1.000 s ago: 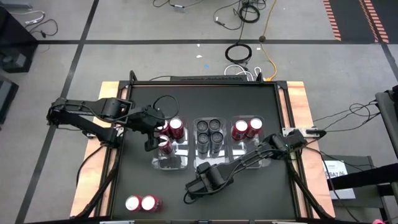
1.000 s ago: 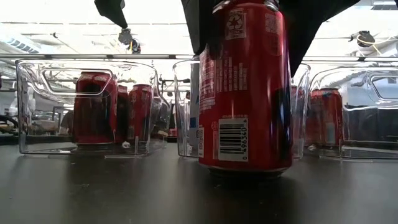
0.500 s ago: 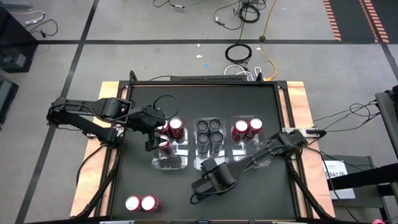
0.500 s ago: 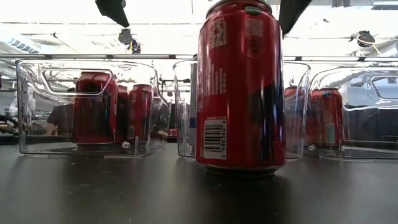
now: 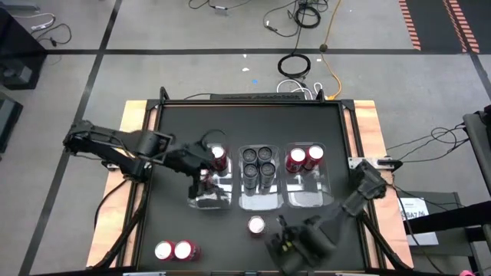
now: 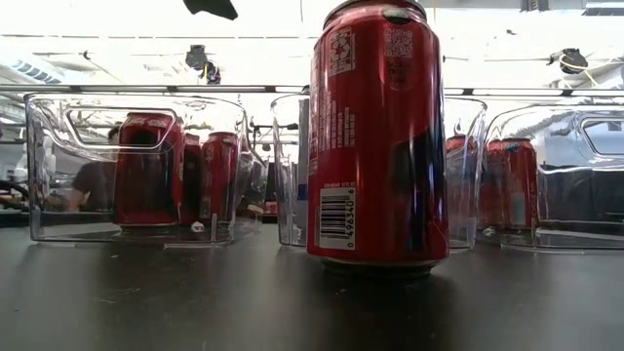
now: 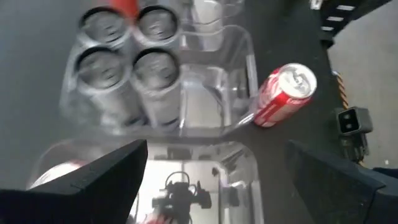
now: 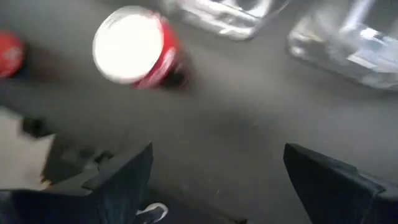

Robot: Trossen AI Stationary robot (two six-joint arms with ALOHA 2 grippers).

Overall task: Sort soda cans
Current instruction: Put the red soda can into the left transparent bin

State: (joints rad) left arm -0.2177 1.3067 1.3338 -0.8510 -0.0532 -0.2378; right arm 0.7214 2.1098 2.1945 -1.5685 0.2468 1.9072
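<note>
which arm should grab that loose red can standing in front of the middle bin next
The left. The right has just let go of the red can on bare table and is moving away; the left end effector is over the left bin.

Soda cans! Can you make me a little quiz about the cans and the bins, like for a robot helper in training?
1. True or false: the middle bin holds grey cans.
2. How many red cans stand together at the table's near left corner?
3. The lone red can in front of the bins is: A) lying down, B) upright and not held, C) in the right gripper.

Key: 1 true; 2 two; 3 B. The left gripper is open over the left bin.
</note>
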